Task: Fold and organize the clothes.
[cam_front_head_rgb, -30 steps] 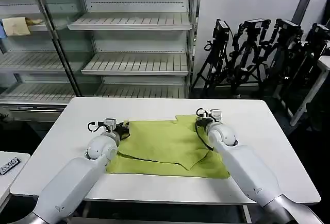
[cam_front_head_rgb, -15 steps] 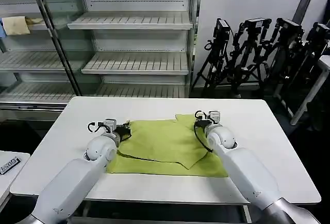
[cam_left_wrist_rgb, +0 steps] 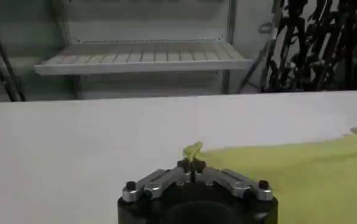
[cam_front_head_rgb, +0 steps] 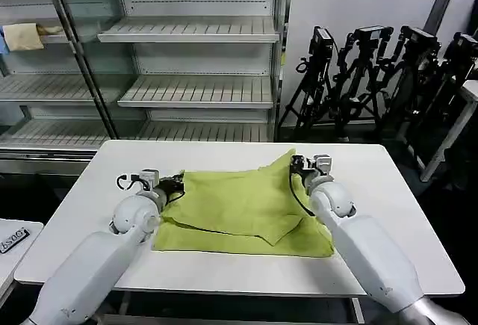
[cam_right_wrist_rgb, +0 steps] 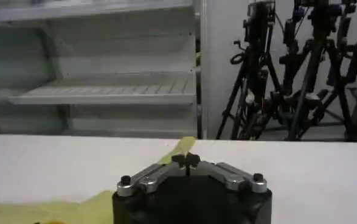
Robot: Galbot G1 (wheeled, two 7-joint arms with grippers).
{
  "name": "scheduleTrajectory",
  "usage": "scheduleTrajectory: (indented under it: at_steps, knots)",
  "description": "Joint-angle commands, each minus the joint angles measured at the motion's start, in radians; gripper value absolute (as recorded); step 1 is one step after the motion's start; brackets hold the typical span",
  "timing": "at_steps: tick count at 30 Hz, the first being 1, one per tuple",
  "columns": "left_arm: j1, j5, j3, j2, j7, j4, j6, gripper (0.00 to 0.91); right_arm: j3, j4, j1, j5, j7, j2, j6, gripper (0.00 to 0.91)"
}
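Observation:
A lime yellow-green T-shirt [cam_front_head_rgb: 239, 205], partly folded, lies across the middle of the white table [cam_front_head_rgb: 388, 213]. My left gripper [cam_front_head_rgb: 179, 184] is shut on the shirt's far left corner, and a tuft of green cloth [cam_left_wrist_rgb: 193, 151] sticks out between its fingertips. My right gripper [cam_front_head_rgb: 293, 162] is shut on the far right corner, which is lifted off the table into a peak [cam_right_wrist_rgb: 181, 146]. A folded layer ends in a diagonal edge [cam_front_head_rgb: 280, 231] near the shirt's front right.
Empty metal shelving [cam_front_head_rgb: 194, 63] stands behind the table. A pale cream cloth [cam_front_head_rgb: 24, 36] lies on a shelf at far left. Black tripods [cam_front_head_rgb: 373, 78] crowd the back right. Bare table surface lies on both sides of the shirt.
Both grippers have lifted with their corners. The right corner has risen into a peak.

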State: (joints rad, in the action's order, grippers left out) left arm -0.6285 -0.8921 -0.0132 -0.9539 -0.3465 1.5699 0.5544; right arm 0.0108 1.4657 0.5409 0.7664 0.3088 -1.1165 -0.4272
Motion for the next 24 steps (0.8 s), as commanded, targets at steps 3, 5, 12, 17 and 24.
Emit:
scheduleTrajectory:
  at_steps: [3,5,12,17,24]
  knots:
    - [-0.125,-0.009,0.081,0.069,0.013,0.176,0.0,0.04,-0.133,0.294,0.219,-0.011,-0.012,0.096,-0.01,0.0]
    - [-0.153,-0.009,0.092,0.081,0.018,0.203,0.002,0.04,-0.158,0.327,0.254,-0.012,-0.014,0.112,-0.014,0.0]
    - [-0.226,-0.002,0.126,0.12,0.032,0.284,0.009,0.04,-0.238,0.447,0.398,-0.008,-0.026,0.164,-0.025,0.0]
    - [-0.295,0.024,0.15,0.148,0.042,0.336,0.008,0.04,-0.313,0.543,0.547,-0.013,-0.044,0.181,-0.034,0.0]
    - [-0.411,0.12,0.168,0.171,0.072,0.384,-0.004,0.04,-0.381,0.6,0.668,-0.018,-0.06,0.183,-0.041,0.0]
